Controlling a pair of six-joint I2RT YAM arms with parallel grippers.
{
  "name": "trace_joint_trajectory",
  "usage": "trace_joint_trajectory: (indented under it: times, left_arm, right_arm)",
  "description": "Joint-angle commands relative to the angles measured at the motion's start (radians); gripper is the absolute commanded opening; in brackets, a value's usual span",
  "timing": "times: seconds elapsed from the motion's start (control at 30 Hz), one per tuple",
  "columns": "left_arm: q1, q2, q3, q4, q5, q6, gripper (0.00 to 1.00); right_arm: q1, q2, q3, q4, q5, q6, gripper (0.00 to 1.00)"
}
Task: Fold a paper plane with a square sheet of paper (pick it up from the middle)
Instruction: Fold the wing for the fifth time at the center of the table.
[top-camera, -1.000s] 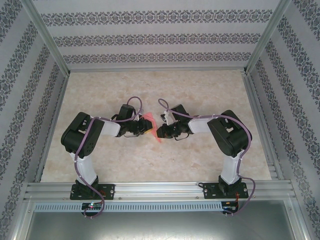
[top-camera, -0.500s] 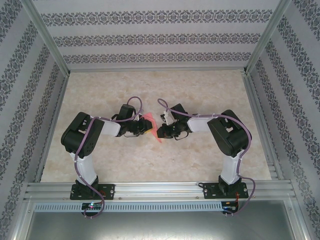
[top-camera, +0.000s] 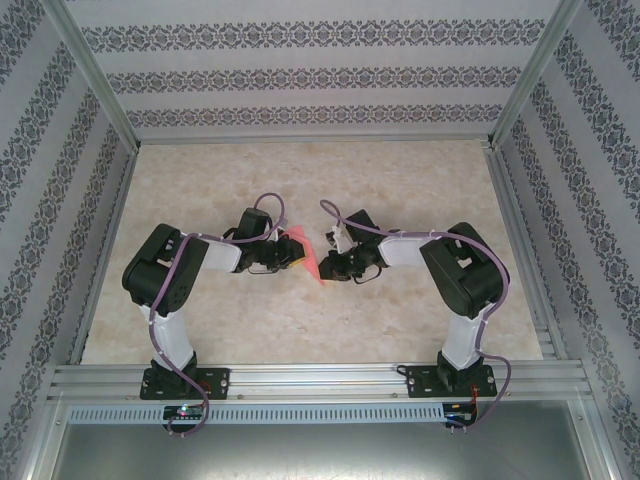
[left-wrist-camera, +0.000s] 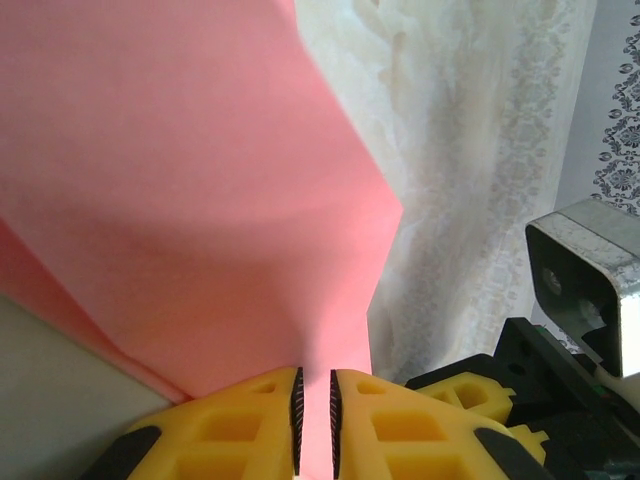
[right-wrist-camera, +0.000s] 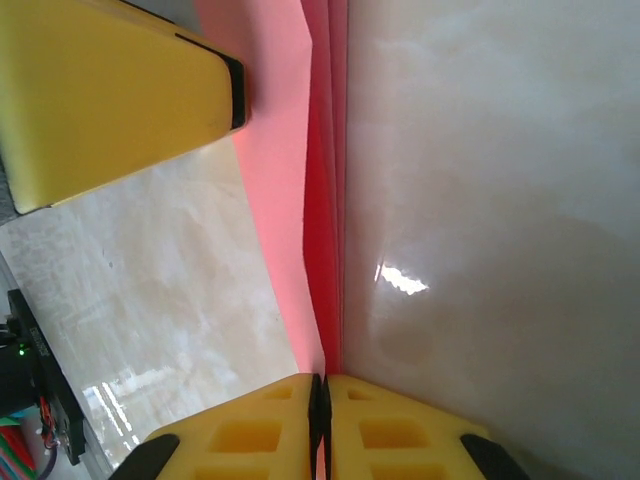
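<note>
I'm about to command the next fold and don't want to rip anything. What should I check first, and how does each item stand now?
1. Left gripper gripping the pink paper: not yet, the sheet runs between its pads but they are still apart.
2. Right gripper gripping the paper: not yet, still slightly open around the folded edge.
3. Grippers apart from each other: ok, a gap shows between them in the right wrist view.
4. Layers aligned at the fold: cannot tell, too little of the sheet shows.
5. Paper lifted off the table: cannot tell.
</note>
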Motion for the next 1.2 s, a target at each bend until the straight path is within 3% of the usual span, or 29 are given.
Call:
trace_joint_trajectory:
  times: [0.0,0.1,0.2,0.57,0.83,1.17]
  left_arm:
    - [-0.006,0.045,0.005,-0.077,-0.045,0.03,0.19]
    - [-0.006,0.044,0.006,-0.08,-0.047,0.031,0.18]
    - [-0.007,0.043,0.005,-0.082,-0.047,0.03,0.18]
    - [-0.007,0.047,0.008,-0.091,-0.047,0.031,0.16]
    - [-0.007,0.047,0.011,-0.106,-0.052,0.032,0.15]
    - [-0.008,0.045,0.015,-0.158,-0.078,0.037,0.15]
  right_arm:
    - [0.007,-0.005,0.0,-0.07,0.039,-0.002,0.13]
    - [0.004,-0.093,-0.024,-0.037,0.067,0.01,0.22]
    - [0.0,-0.163,-0.044,-0.016,0.108,0.032,0.24]
    - [0.064,-0.042,0.076,-0.008,0.072,0.071,0.02]
    - [0.069,0.039,0.15,-0.051,0.085,0.06,0.01]
    - [0.06,0.08,0.125,-0.1,0.082,0.05,0.01]
